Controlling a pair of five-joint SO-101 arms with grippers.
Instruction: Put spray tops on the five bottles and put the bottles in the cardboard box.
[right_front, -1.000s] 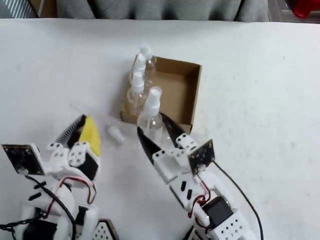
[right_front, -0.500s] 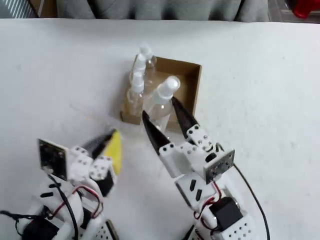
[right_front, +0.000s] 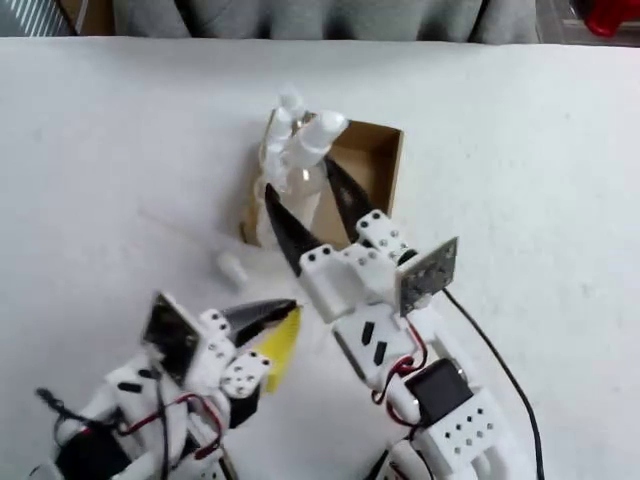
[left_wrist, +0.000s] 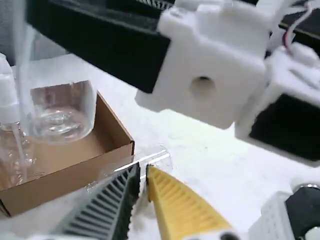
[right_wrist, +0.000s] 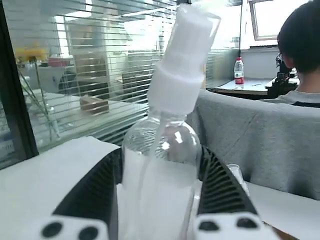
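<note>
Our right hand (right_front: 298, 180) is clamped on the clear plastic bottle with a white spray top (right_wrist: 160, 145). The bottle is tilted above the open brown cardboard box (right_front: 385, 160), with its base over the free space beside the upright capped bottles (right_front: 275, 155). Our left hand (right_front: 290, 310), fingers together, hangs over the white desk (right_front: 520, 150).

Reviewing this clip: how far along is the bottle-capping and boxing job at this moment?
Done: capped bottles stand along one wall of the cardboard box; their exact count is hard to tell. In hand: the right claw holds a spray-topped bottle over the box, not yet set down. Remaining: lower and release it, then use the loose spray top lying on the table near the shut left claw.
</note>
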